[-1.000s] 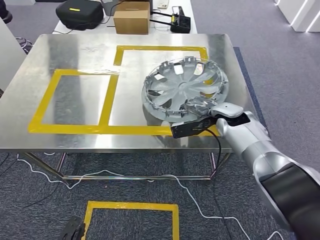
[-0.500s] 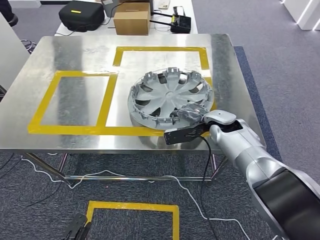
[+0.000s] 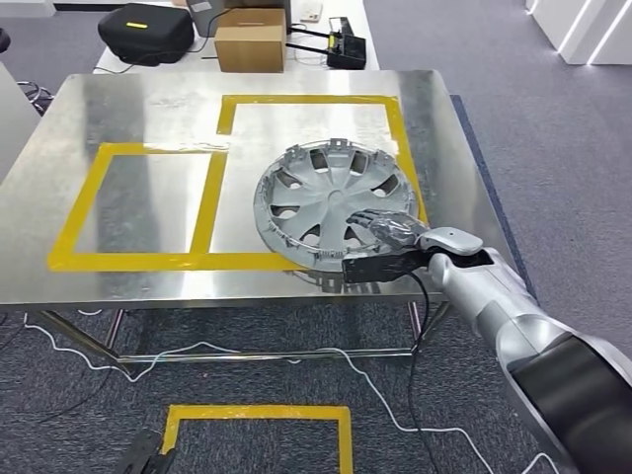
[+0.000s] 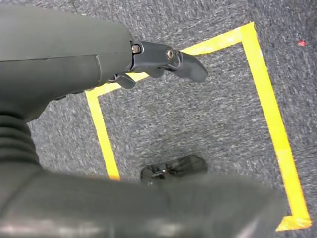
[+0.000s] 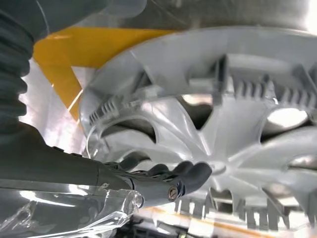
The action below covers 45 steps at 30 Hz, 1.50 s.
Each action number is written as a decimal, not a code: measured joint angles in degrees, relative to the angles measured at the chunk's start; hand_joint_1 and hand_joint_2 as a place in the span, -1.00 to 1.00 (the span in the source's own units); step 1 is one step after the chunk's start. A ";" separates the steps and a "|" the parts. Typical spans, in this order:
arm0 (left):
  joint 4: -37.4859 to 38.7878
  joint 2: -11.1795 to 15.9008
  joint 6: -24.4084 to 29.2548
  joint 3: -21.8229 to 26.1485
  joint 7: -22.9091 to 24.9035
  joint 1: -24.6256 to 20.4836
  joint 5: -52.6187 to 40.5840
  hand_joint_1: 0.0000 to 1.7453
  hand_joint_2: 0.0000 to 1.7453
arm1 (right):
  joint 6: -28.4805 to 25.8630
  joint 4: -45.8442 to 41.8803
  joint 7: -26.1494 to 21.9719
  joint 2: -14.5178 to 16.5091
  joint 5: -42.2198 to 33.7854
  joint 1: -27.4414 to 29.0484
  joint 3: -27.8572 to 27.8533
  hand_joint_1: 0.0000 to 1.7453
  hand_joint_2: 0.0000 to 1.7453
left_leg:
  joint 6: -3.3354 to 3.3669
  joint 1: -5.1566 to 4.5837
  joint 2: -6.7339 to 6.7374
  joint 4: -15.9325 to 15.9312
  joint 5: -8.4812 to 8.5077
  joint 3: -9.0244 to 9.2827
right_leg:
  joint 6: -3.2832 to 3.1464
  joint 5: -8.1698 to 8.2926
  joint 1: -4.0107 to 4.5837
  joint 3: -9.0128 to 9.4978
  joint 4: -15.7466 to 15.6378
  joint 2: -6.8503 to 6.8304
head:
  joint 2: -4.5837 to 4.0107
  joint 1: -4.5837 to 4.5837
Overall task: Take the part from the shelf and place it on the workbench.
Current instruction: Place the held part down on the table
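Observation:
The part is a silver hubcap (image 3: 328,193), inner side up, low over the steel workbench (image 3: 149,109) inside the right yellow-taped frame (image 3: 313,100), near the front edge. My right hand (image 3: 387,232) grips its near right rim, dark fingers laid over the spokes. In the right wrist view those fingers (image 5: 168,181) stretch across the hubcap's ribbed inner face (image 5: 232,124). My left hand (image 4: 149,59) hangs beside my body over the carpet, fingers straight, holding nothing.
A second taped frame (image 3: 134,202) marks the bench's left half. Behind the bench stand a cardboard box (image 3: 250,47), a black bag (image 3: 145,32) and a black device (image 3: 343,51). Cables (image 3: 223,348) trail under the bench, and a yellow square (image 3: 257,413) marks the carpet.
My right hand has carried the hubcap left and down from a tilted pose, so it now lies flatter and lower over the bench. The head view has shifted slightly.

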 joint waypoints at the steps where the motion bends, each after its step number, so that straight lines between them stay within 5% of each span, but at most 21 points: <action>1: 0.00 -0.01 0.18 -0.15 -0.23 -0.03 0.13 -1.00 -1.00 | -1.95 0.03 -0.37 -0.87 -0.56 0.31 -0.30 -1.00 -0.50 | 0.60 0.06 -0.06 -1.75 0.15 0.97 | 0.56 -0.24 0.06 -0.09 0.21 0.03 | 0.00 -0.11; 2: 0.00 -0.02 0.33 -0.31 -0.45 -0.06 0.23 -1.00 -1.00 | -4.63 -0.06 -0.84 -1.77 -1.09 0.72 -0.67 -1.00 -1.00 | 1.39 0.00 -0.11 -2.18 -0.16 1.22 | 1.02 -0.90 0.13 -0.51 1.09 -0.07 | 0.01 -0.09; 6: 0.00 0.03 0.59 -0.44 -1.07 0.03 0.95 -1.00 -1.00 | -19.59 -2.71 -3.14 -2.95 -3.78 3.70 -2.86 -1.00 -1.00 | 2.37 -0.20 -0.12 -2.21 -0.19 1.35 | 1.45 -7.02 0.17 -6.55 13.93 -0.41 | 0.00 0.48; 7: 0.00 0.03 0.64 -0.43 -1.37 0.14 1.26 -1.00 -1.00 | -24.25 -4.60 -3.59 -3.11 -4.81 5.43 -4.03 -1.00 -1.00 | 2.44 -0.28 -0.15 -2.21 -0.23 1.41 | 1.35 -7.51 0.19 -7.67 16.13 -0.41 | -0.01 0.56; 9: 0.00 -0.11 0.75 -0.42 -1.89 0.41 1.75 -1.00 -1.00 | -30.52 -9.62 -3.60 -3.33 -6.02 9.10 -6.74 -1.00 -1.00 | 2.47 -0.42 -0.19 -2.20 -0.33 1.63 | 0.92 -5.21 0.25 -6.63 13.57 -0.42 | -0.01 0.80; 12: 0.00 -0.39 0.82 -0.42 -2.81 0.56 2.54 -1.00 -1.00 | -35.38 -18.22 -4.37 -3.48 -7.93 13.67 -10.52 -1.00 -1.00 | 2.07 -0.68 -0.25 -2.14 -0.49 1.81 | 0.33 -0.58 0.46 -1.10 2.49 -0.52 | -0.01 0.95; 16: 0.00 -0.59 0.85 -0.13 -5.21 1.64 4.23 -1.00 -1.00 | -42.60 -39.67 -4.13 -3.63 -10.44 25.40 -18.18 -1.00 -1.00 | 0.80 -0.49 -0.46 -2.50 -0.57 1.98 | -0.42 -0.23 0.85 0.21 0.12 -0.67 | 0.00 0.94; 18: 0.01 -0.70 0.90 0.07 -5.77 2.13 4.48 -1.00 -1.00 | -42.80 -49.03 -3.36 -3.76 -10.17 30.34 -21.18 -1.00 -1.00 | 0.18 -0.50 -0.41 -0.55 -2.37 1.20 | -0.98 -0.01 0.51 0.44 -0.32 -0.73 | -0.01 0.74; 21: 0.02 -0.86 0.90 0.30 -5.91 2.38 4.51 -1.00 -1.00 | -42.64 -57.12 -3.10 -3.87 -9.94 34.53 -24.02 -1.00 -1.00 | -0.45 -0.40 -0.32 9.97 -7.91 -3.45 | -1.36 0.02 0.29 0.44 -0.45 -0.71 | -0.01 0.44; 23: 0.02 -0.85 0.93 0.42 -5.95 2.46 4.74 -1.00 -1.00 | -42.86 -60.39 -3.89 -3.88 -10.41 36.56 -25.25 -1.00 -1.00 | -0.62 -0.36 -0.31 13.53 -8.48 -4.93 | -1.37 0.01 0.23 0.47 -0.44 -0.57 | -0.01 0.32; 26: 0.02 -0.91 1.39 1.03 -6.82 2.62 6.06 -1.00 -1.00 | -43.84 -67.78 -8.00 -3.56 -13.47 43.05 -28.80 -1.00 -1.00 | -0.69 -0.21 -0.32 4.39 -3.58 0.23 | -0.86 -0.23 0.23 0.84 -0.39 -0.63 | -0.01 0.10; 28: 0.02 -1.04 2.11 1.87 -7.62 3.07 7.41 -1.00 -1.00 | -44.21 -74.71 -11.61 -2.92 -17.95 50.51 -33.40 -1.00 -1.00 | -0.21 -0.11 -0.53 -1.50 -2.18 3.60 | -0.21 -0.59 0.52 1.04 -0.30 -0.97 | -0.01 0.04; 32: 0.02 -1.24 3.45 4.16 -8.37 4.54 9.99 -1.00 -1.00 | -42.60 -84.26 -15.49 -0.42 -28.16 65.42 -44.97 -1.00 -1.00 | 1.56 -0.17 -0.68 -2.90 -2.15 4.35 | 0.97 -1.19 0.47 1.29 -0.03 -1.17 | -0.01 0.20; 34: 0.02 -1.29 3.82 5.25 -8.48 4.78 11.01 -1.00 -1.00 | -40.01 -86.16 -15.85 1.41 -28.88 70.26 -50.53 -1.00 -1.00 | 2.07 -0.08 -0.48 -3.01 -1.86 4.29 | 1.43 -4.21 0.37 -0.27 3.92 -1.04 | 0.00 0.50; 37: 0.02 -1.26 4.28 6.85 -8.51 4.85 12.27 -1.00 -1.00 | -33.37 -85.46 -15.97 5.63 -26.21 74.07 -59.96 -1.00 -1.00 | 2.54 -0.33 -0.14 -3.01 -1.54 3.79 | 1.80 -9.81 0.31 -4.18 14.55 -1.01 | 0.01 0.87; 39: 0.02 -1.36 4.41 7.78 -8.50 4.93 12.69 -1.00 -1.00 | -29.93 -82.30 -15.97 8.15 -24.12 74.50 -66.37 -1.00 0.00 | 2.63 -0.48 -0.03 -3.01 -1.16 3.34 | 1.77 -9.33 0.28 -3.11 14.23 -1.02 | 0.01 0.90; 41: 0.02 -1.56 4.46 8.63 -8.48 4.99 12.82 -1.00 -1.00 | -28.77 -77.08 -15.97 9.92 -21.42 73.49 -72.76 -1.00 1.00 | 2.35 -0.55 -0.05 -2.98 -0.68 2.97 | 1.54 -6.61 0.27 1.91 6.34 -1.05 | 0.01 0.98; 43: 0.01 -1.71 4.53 9.32 -8.38 5.07 12.77 -1.00 -1.00 | -29.28 -70.32 -15.98 11.19 -17.62 71.45 -79.00 -1.00 1.00 | 1.78 -0.70 -0.09 -2.97 -0.18 2.85 | 1.05 -4.81 0.41 5.48 0.07 -0.96 | 0.01 1.03; 45: 0.00 -1.80 4.61 9.84 -8.20 5.14 12.68 -1.00 -1.00 | -30.86 -62.75 -15.96 11.96 -12.97 69.28 -85.01 -1.00 1.00 | 1.08 -0.68 -0.11 -3.27 0.46 2.88 | 0.32 -4.11 0.72 5.72 -0.96 -0.82 | 0.01 1.01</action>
